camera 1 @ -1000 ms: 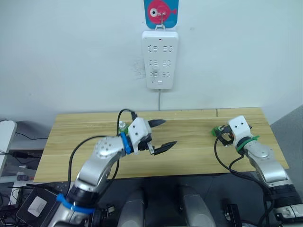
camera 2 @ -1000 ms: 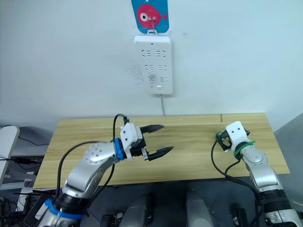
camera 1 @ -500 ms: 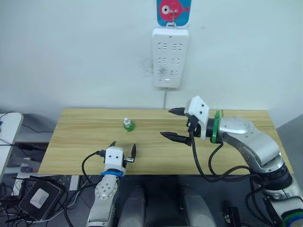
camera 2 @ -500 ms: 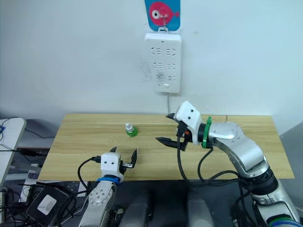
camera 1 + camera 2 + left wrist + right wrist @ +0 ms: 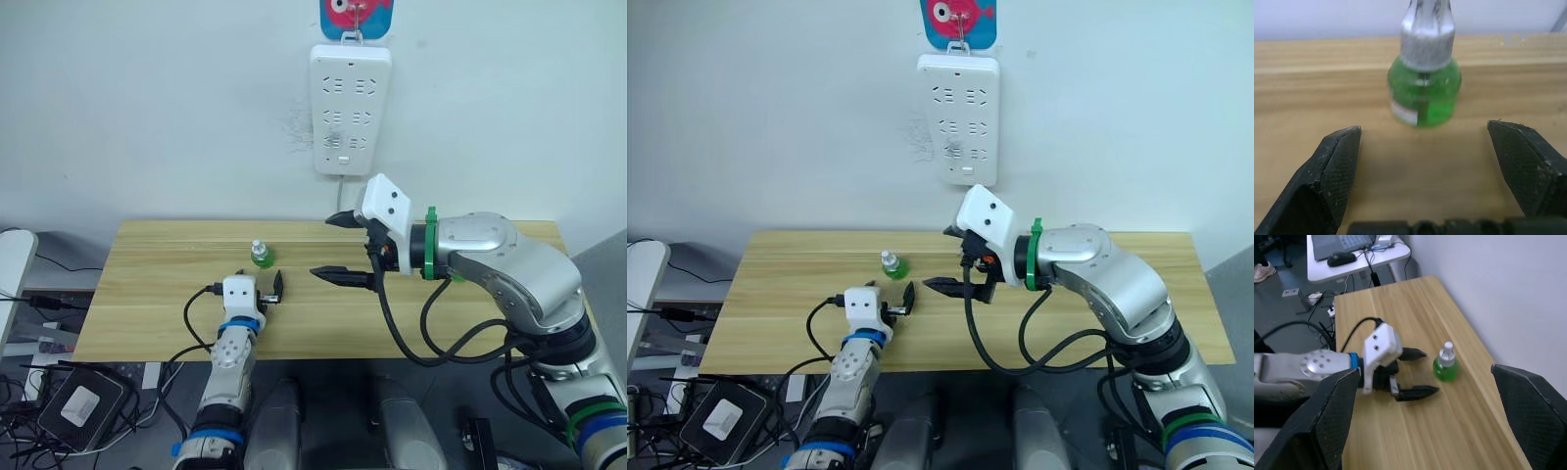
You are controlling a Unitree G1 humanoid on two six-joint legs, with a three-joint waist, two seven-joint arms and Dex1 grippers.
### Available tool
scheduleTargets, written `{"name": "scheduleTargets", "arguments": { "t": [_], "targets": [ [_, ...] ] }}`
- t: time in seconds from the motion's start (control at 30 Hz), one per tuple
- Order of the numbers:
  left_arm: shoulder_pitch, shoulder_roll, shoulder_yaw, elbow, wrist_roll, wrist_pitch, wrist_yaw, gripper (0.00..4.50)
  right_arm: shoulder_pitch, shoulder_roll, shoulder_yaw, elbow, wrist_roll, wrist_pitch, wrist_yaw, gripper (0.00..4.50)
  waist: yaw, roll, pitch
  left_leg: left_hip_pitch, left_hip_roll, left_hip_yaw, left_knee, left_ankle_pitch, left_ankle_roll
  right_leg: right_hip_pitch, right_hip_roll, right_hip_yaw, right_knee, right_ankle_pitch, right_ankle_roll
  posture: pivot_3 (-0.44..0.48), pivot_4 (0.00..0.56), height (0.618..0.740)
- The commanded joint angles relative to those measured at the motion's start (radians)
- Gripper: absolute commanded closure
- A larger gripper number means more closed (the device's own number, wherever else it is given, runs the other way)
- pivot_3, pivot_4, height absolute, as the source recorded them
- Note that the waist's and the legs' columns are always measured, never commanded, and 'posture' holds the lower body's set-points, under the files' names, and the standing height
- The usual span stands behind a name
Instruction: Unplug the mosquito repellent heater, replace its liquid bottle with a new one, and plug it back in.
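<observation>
Since half a second ago, both arms have shifted: the left gripper [image 5: 263,290] has moved up the wooden table [image 5: 147,294] toward the green liquid bottle [image 5: 260,255], and the right gripper [image 5: 338,248] has drawn in toward the table's middle, under the power strip [image 5: 350,96]. Left gripper fingers [image 5: 1334,166] are spread wide, holding nothing, with the bottle standing upright just ahead of them. Right gripper is likewise spread and empty, hovering above the tabletop beside the bottle. The bottle carries a grey ribbed cap and a small pale label whose print cannot be read. On the white wall, the white multi-socket power strip hangs from a hook beneath a blue card [image 5: 357,18] bearing a pink fish figure; its cord [image 5: 338,201] drops behind the table. No heater can be made out at the strip. The tabletop is light wood planking. A white side desk with a laptop [image 5: 1339,244] and mouse [image 5: 1342,258] stands past the table's left end, and cables and a black adapter [image 5: 78,406] lie on the grey floor.
</observation>
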Motion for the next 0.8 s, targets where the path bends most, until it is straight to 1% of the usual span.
{"name": "scheduleTargets", "arguments": {
  "t": [0.03, 0.2, 0.3, 0.47, 0.5, 0.6, 0.7, 0.77, 0.8],
  "targets": [
    [-0.050, 0.015, 0.022, 0.084, -0.004, -0.055, -0.001, 0.00, -0.025, 0.008, -0.006, -0.041, 0.013, 0.014, -0.011, 0.01, -0.003, 0.000, 0.001, 0.000, 0.000, 0.000, 0.000, 0.000, 0.000, 0.000, 0.000, 0.000, 0.000, 0.000, 0.000, -0.091, 0.404, 0.740],
    [-0.110, 0.020, 0.027, 0.181, -0.006, -0.097, -0.017, 0.00, -0.035, 0.022, -0.012, -0.045, 0.011, 0.030, -0.031, 0.01, -0.017, 0.000, 0.002, 0.000, 0.000, 0.000, 0.000, 0.000, 0.000, 0.000, 0.000, 0.000, 0.000, 0.000, 0.000, -0.111, 0.402, 0.740],
    [-0.134, 0.019, 0.022, 0.219, -0.005, -0.120, -0.031, 0.56, -0.035, 0.029, -0.017, -0.046, 0.011, 0.040, -0.046, 0.00, -0.021, 0.000, 0.003, 0.000, 0.000, 0.000, -0.001, 0.000, 0.000, -0.001, 0.000, 0.000, 0.000, 0.000, 0.000, -0.113, 0.402, 0.740],
    [-0.164, 0.024, 0.024, 0.266, 0.000, -0.144, -0.031, 2.14, -0.037, 0.032, -0.022, -0.049, 0.016, 0.052, -0.057, 0.00, -0.022, 0.000, 0.003, -0.001, 0.000, 0.000, -0.001, 0.000, 0.000, -0.001, 0.000, 0.000, -0.001, 0.000, 0.000, -0.117, 0.400, 0.740],
    [-0.165, 0.024, 0.024, 0.271, 0.001, -0.148, -0.029, 2.30, -0.036, 0.031, -0.023, -0.049, 0.016, 0.052, -0.057, 0.00, -0.022, 0.000, 0.003, -0.001, 0.000, 0.000, -0.001, 0.000, 0.000, -0.001, 0.000, 0.000, -0.001, 0.000, 0.000, -0.117, 0.400, 0.740],
    [-0.161, 0.025, 0.022, 0.275, 0.005, -0.160, -0.028, 2.30, -0.033, 0.031, -0.023, -0.045, 0.012, 0.048, -0.059, 0.00, -0.022, 0.000, 0.004, -0.001, 0.000, 0.000, -0.001, 0.000, 0.000, -0.002, 0.000, 0.000, -0.001, 0.000, 0.000, -0.110, 0.396, 0.740],
    [-0.132, 0.031, 0.001, 0.236, 0.023, -0.160, -0.037, 2.30, -0.009, 0.027, -0.026, -0.049, 0.010, 0.037, -0.060, 0.00, -0.022, 0.000, 0.004, -0.001, 0.000, 0.000, -0.001, 0.000, 0.000, -0.002, 0.000, 0.000, -0.001, 0.000, 0.000, -0.098, 0.391, 0.740],
    [-0.100, 0.049, -0.039, 0.163, 0.052, -0.140, -0.076, 2.30, 0.022, 0.012, -0.030, -0.058, 0.008, 0.017, -0.051, 0.00, -0.022, 0.000, 0.004, -0.001, 0.000, 0.000, -0.002, 0.000, 0.000, -0.002, 0.000, 0.000, -0.001, 0.000, 0.000, -0.093, 0.388, 0.740],
    [-0.071, 0.067, -0.070, 0.074, 0.061, -0.106, -0.123, 2.30, 0.049, 0.001, -0.038, -0.059, 0.004, -0.004, -0.046, 0.00, -0.022, 0.000, 0.004, -0.002, 0.000, -0.001, -0.002, 0.000, 0.000, -0.002, 0.000, 0.000, -0.002, 0.000, 0.001, -0.079, 0.384, 0.740]
  ]
}}
